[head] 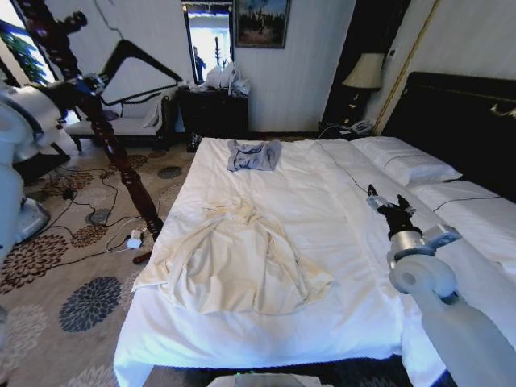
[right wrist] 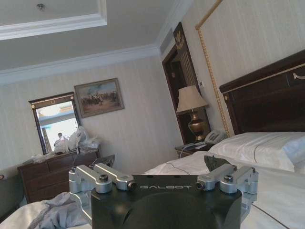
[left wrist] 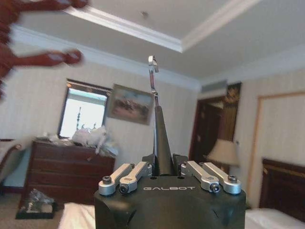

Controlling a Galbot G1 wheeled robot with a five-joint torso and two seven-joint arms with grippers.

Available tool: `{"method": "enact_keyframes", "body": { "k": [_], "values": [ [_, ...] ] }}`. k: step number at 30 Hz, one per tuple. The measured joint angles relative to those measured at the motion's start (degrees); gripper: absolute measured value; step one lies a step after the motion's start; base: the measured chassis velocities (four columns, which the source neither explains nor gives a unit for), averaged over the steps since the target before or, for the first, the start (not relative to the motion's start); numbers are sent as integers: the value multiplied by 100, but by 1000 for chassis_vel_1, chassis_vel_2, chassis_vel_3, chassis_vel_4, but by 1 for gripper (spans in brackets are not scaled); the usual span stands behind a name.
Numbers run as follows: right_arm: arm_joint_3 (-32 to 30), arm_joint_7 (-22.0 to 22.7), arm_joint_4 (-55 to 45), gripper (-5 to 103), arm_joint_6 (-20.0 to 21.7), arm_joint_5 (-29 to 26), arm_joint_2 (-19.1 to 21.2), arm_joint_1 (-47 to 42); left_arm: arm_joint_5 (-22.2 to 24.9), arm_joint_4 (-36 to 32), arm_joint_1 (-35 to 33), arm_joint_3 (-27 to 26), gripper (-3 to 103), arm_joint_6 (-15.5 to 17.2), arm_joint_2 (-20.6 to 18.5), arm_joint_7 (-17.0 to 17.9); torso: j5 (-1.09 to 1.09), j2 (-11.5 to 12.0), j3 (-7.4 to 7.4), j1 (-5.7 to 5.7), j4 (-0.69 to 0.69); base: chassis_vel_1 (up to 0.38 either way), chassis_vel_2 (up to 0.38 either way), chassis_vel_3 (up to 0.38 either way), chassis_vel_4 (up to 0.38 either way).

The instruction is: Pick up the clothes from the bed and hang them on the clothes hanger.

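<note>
Wrinkled cream clothes (head: 238,262) on white bed (head: 322,201)

The one word that can be read is "GALBOT", in pale capital letters. It stands on the black housing of the left gripper (left wrist: 164,157), just below the black stem clamped at its middle, and again on the black housing of the right gripper (right wrist: 159,164), between the two silver linkages. No other lettering, number or sign in the room is legible.
</note>
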State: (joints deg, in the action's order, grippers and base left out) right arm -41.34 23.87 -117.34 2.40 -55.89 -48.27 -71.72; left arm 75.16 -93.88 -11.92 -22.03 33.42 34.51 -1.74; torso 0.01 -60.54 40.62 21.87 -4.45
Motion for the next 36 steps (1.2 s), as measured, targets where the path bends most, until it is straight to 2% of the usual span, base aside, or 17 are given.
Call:
{"method": "enact_keyframes", "body": {
  "k": [3,4,6,9,10,11,13,15,16,20,21,23,26,30,34,35,36],
  "values": [
    [585,46,360,100,-49,-94,101,290,-7,-560,-795,-68,20,3,60,199,-1,-1,0,0,-2,0,0,0,0],
    [585,46,360,100,-49,-94,101,290,-7,-560,-795,-68,20,3,60,199,-1,-1,0,0,-2,0,0,0,0],
    [1219,57,767,100,-74,-247,258,705,55,-942,-1541,-200,20,-72,221,394,1,0,0,1,-2,0,0,0,0],
    [1961,-216,1326,100,-69,-379,528,1261,-154,-1194,-2412,-148,20,-271,590,537,-2,0,1,1,9,0,0,0,0],
    [1961,-216,1326,100,-69,-379,528,1261,-154,-1194,-2412,-148,20,-271,590,537,-2,0,1,1,9,0,0,0,0],
    [2170,-314,1489,100,-57,-410,648,1382,-246,-1157,-2537,16,18,-336,799,566,-3,0,0,0,7,0,0,0,0],
    [2540,-416,1779,100,-34,-430,718,1656,-338,-1104,-2682,146,8,-407,1026,613,-9,-1,0,0,-10,0,0,0,0],
    [3238,-630,2283,100,2,-399,610,2220,-426,-1104,-2977,158,3,-536,1221,668,3,0,1,0,-13,0,0,0,0],
    [3238,-630,2283,100,2,-399,610,2220,-426,-1104,-2977,158,3,-536,1221,668,3,0,1,0,-13,0,0,0,0],
    [4797,-818,3410,100,59,-65,7,3618,-469,-1234,-3495,-112,0,-646,1466,642,-5,0,1,2,10,0,0,0,0],
    [4797,-818,3410,100,59,-65,7,3618,-469,-1234,-3495,-112,0,-646,1466,642,-5,0,1,2,10,0,0,0,0],
    [5477,-853,4065,100,-20,250,-505,4108,-780,-1110,-3570,-68,0,-650,1749,667,0,1,1,1,10,0,0,0,0],
    [5655,-813,4321,100,-40,374,-785,4217,-1160,-990,-3681,54,0,-606,1974,754,0,1,1,2,-5,0,0,0,0],
    [5670,-785,4330,100,-91,616,-850,4144,-1698,-679,-3982,57,-2,-673,2273,821,-3,1,1,2,-3,0,0,0,0],
    [5492,-765,4071,100,-154,731,-657,3922,-1765,-434,-4474,-76,14,-790,2609,1062,-3,0,0,-1,3,0,0,0,0],
    [5492,-765,4071,100,-154,731,-657,3922,-1765,-434,-4474,-76,14,-790,2609,1062,-3,0,0,-1,3,0,0,0,0],
    [5402,-750,3989,100,-158,731,-583,3846,-1668,-377,-4586,-139,19,-829,2718,1170,0,0,0,0,-3,0,0,0,0]
  ]
}}
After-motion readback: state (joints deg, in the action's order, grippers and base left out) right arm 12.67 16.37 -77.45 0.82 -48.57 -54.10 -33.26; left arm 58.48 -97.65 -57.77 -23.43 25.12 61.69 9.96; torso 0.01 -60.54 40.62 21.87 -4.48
